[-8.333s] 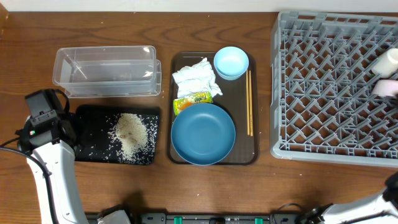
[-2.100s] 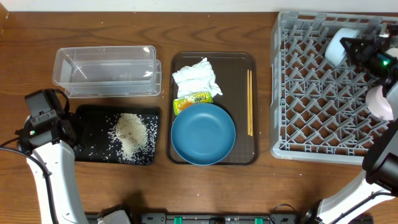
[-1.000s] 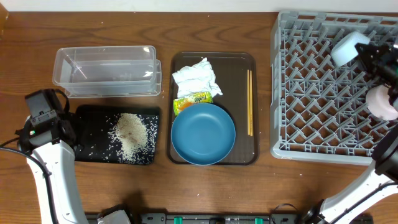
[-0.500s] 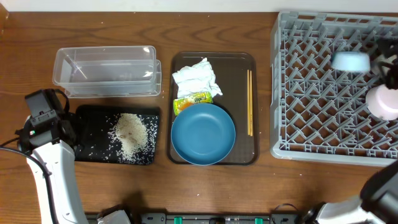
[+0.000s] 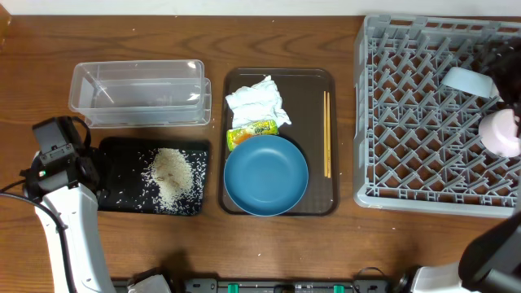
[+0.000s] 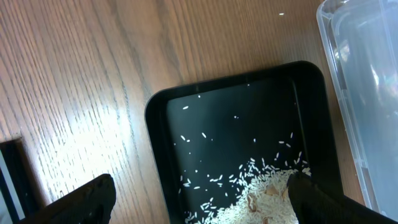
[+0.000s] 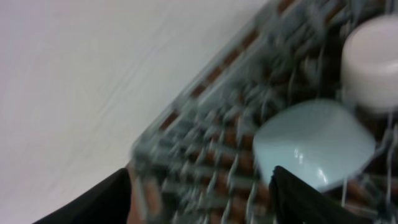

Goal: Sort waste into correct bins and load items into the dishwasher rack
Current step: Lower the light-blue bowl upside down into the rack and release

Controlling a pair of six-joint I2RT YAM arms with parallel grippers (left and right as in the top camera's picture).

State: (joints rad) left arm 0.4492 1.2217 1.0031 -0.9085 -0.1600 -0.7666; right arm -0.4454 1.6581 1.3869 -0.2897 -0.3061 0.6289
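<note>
Jaws on both grippers sit wide apart, gripping nothing. Left gripper (image 6: 202, 205) hovers over the black tray (image 6: 180, 149) of rice (image 6: 261, 193), right gripper (image 7: 199, 199) over the rack (image 5: 407, 122), where the light-blue bowl (image 5: 468, 81) and pink bowl (image 5: 501, 133) lie. Dark-blue bowl (image 5: 265, 174), tissue (image 5: 256, 102), wrapper (image 5: 251, 130) and chopsticks (image 5: 327, 134) are on the brown tray (image 5: 313, 81).

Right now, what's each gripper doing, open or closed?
Left gripper: open, empty, above the black tray.
Right gripper: open, empty, over the rack.

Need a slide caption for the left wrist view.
Open left claw above black tray of scattered rice grains, clear tub alongside.
</note>
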